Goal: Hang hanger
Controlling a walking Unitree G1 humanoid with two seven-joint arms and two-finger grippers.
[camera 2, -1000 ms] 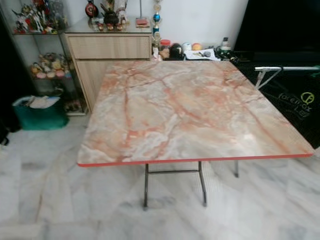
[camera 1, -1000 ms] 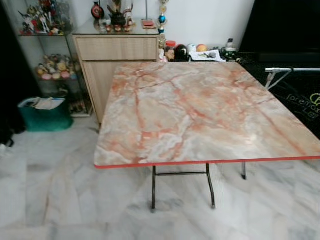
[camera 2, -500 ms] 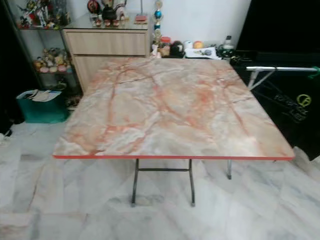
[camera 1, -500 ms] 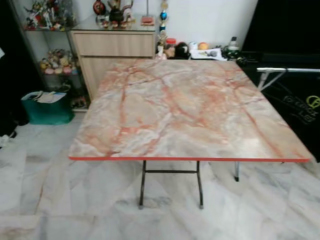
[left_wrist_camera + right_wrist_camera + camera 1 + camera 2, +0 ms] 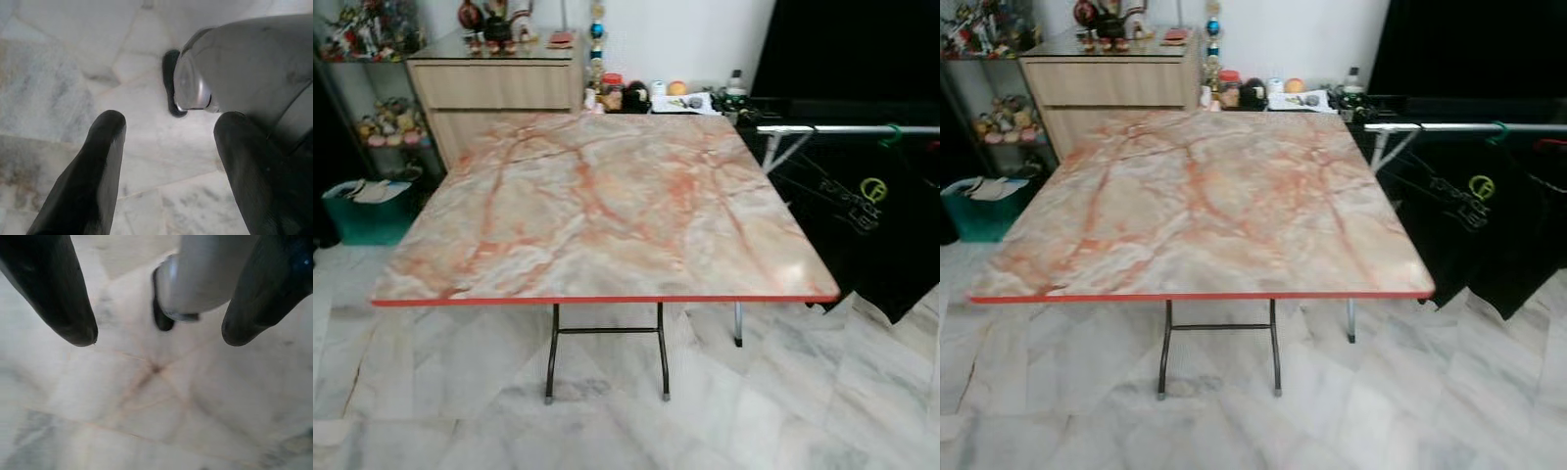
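A silver clothes rail runs along the right side, past the table. A green hanger hook sits over it, and black garments with a green logo hang below. A bit of red shows at the rail's far right end; I cannot tell what it is. My left gripper hangs over the marble floor, open, nothing between its fingers. My right gripper also points down at the floor, open and empty.
A folding table with a pink marble top and red edge stands straight ahead on thin metal legs. Behind it are a wooden cabinet, glass shelves with figurines and a teal box. My silver leg shows in the wrist views.
The camera has swung to the right: the table sits further left in the picture, and more of the rail with its black garments and green hook has come into view.
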